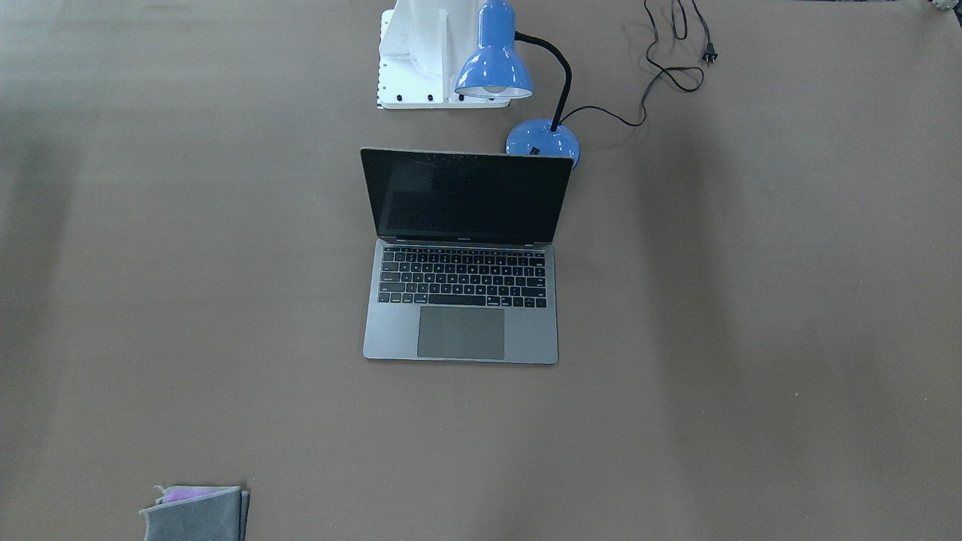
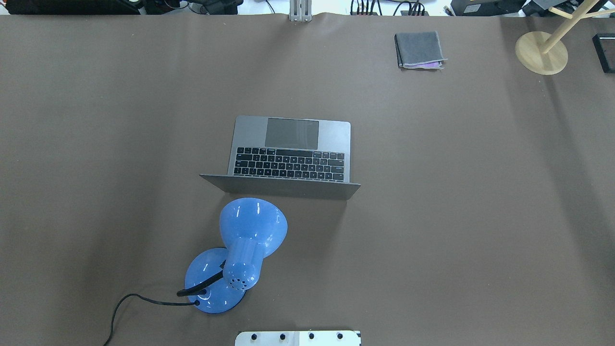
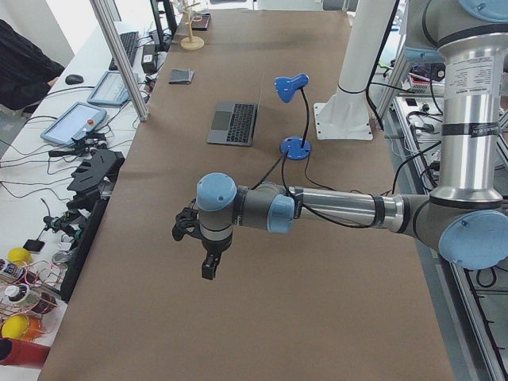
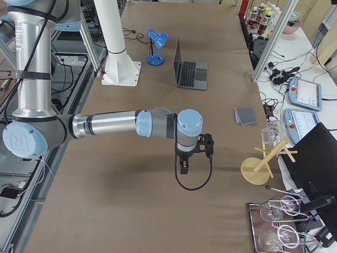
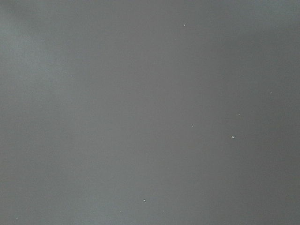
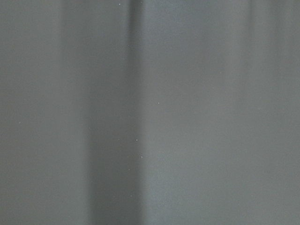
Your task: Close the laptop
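We see the laptop (image 2: 288,154) open at mid-frame, and fear an arm toppling the blue lamp (image 2: 252,230) just below its lid, though we cannot tell whether the left gripper (image 3: 208,268) or right gripper (image 4: 183,167) is open.

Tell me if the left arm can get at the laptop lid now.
Probably yes, from above: the left end effector hangs over bare table, and the laptop lid's top edge is uncovered. The blue lamp crowds its back.
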### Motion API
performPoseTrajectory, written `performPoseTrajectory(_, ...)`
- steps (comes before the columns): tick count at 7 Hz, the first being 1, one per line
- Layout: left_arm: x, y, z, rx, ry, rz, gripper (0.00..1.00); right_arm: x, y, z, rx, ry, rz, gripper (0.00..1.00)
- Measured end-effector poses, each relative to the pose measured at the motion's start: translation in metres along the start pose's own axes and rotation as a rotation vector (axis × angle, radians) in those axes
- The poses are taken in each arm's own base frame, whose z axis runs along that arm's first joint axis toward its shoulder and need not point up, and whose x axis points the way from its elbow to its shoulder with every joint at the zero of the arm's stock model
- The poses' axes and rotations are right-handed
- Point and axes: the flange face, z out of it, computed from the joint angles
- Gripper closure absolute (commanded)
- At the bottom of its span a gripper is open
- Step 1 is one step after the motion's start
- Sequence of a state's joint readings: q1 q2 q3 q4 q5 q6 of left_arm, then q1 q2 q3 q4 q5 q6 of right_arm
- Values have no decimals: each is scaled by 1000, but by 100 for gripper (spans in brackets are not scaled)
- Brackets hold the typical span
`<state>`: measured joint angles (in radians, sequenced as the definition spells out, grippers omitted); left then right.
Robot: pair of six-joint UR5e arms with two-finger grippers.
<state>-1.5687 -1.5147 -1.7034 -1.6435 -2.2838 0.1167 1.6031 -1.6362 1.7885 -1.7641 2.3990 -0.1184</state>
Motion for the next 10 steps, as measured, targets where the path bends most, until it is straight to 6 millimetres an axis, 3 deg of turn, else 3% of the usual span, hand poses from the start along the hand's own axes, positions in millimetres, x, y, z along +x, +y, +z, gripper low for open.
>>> performPoseTrajectory(5,0,0,1,0,3,-8,2,-11,-6,-10,22,3,-21,0)
performPoseTrajectory(7,5,-12,-6,16,3,-53,2,-22,-19,-18,38,2,-22,0)
performPoseTrajectory(8,13,-28,-15,37,4,-115,2,-35,-31,-22,46,-1,-16,0)
performPoseTrajectory(9,25,-47,-26,61,25,-178,2,-59,-51,-26,54,-6,4,0)
performPoseTrajectory(10,46,-70,-38,81,86,-254,2,-97,-76,-27,56,-14,36,0)
